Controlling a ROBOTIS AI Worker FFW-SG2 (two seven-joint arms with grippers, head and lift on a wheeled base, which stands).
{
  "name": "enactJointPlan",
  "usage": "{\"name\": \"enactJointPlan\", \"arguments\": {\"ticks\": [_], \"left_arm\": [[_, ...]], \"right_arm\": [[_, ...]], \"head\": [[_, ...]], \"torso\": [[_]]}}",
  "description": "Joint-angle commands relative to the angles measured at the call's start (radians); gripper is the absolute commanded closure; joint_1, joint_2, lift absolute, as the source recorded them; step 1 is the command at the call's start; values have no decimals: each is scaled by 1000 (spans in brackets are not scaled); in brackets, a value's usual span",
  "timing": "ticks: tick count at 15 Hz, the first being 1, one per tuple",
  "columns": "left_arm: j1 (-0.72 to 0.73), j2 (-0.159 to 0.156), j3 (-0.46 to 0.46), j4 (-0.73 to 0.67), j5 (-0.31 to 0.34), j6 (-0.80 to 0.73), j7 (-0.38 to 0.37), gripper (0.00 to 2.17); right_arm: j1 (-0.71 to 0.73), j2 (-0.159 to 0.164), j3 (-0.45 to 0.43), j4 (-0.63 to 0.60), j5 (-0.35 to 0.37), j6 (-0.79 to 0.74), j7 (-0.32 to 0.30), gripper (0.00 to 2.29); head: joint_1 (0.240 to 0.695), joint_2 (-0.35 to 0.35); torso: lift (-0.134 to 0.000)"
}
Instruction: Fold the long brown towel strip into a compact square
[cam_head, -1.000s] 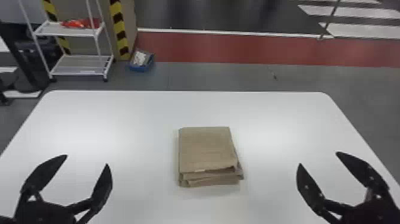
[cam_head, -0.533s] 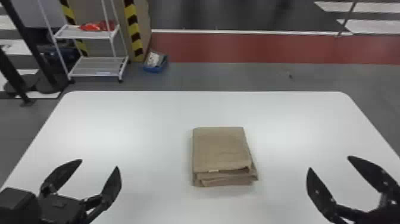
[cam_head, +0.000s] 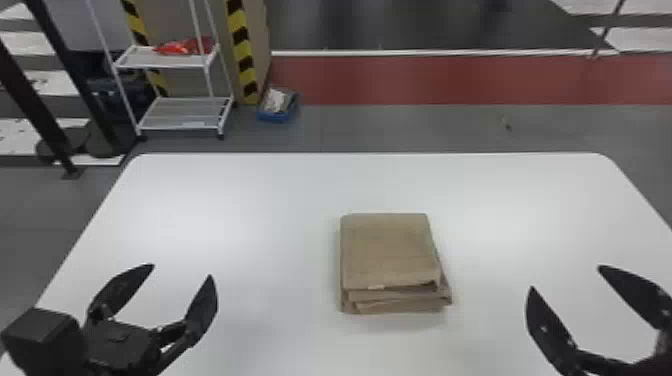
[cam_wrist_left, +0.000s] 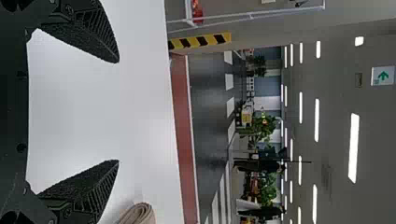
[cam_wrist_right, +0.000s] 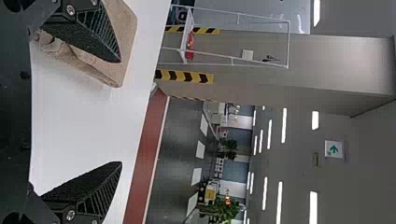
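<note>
While the folded brown towel (cam_head: 390, 255) lies stacked in layers on the white table (cam_head: 225, 215), between the two grippers, the left gripper (cam_head: 180, 272) and the right gripper (cam_head: 565, 280) each hold their fingers spread wide, gripping nothing, apart from the cloth.

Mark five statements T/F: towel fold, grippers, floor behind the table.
1. The brown towel lies folded in layers on the white table. True.
2. The left gripper and the right gripper are both open. True.
3. The right gripper is clamped on the towel. False: the towel lies between the two grippers, held by neither.
4. All the towel's layers line up exactly. False: lower layers stick out at the near edge and on the right.
5. The blue bin sits on the floor beyond the table. True.
</note>
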Motion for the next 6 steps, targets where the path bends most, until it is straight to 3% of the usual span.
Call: {"name": "enactJointPlan", "arguments": {"ticks": [1,6], "left_arm": [[0,-4,-1,3,0,0,-1,130],[0,-4,-4,3,0,0,-1,130]], "right_arm": [[0,1,1,1,4,2,0,113],[0,1,1,1,6,2,0,113]], "head": [[695,34],[695,33]], "torso": [[-125],[-125]]}}
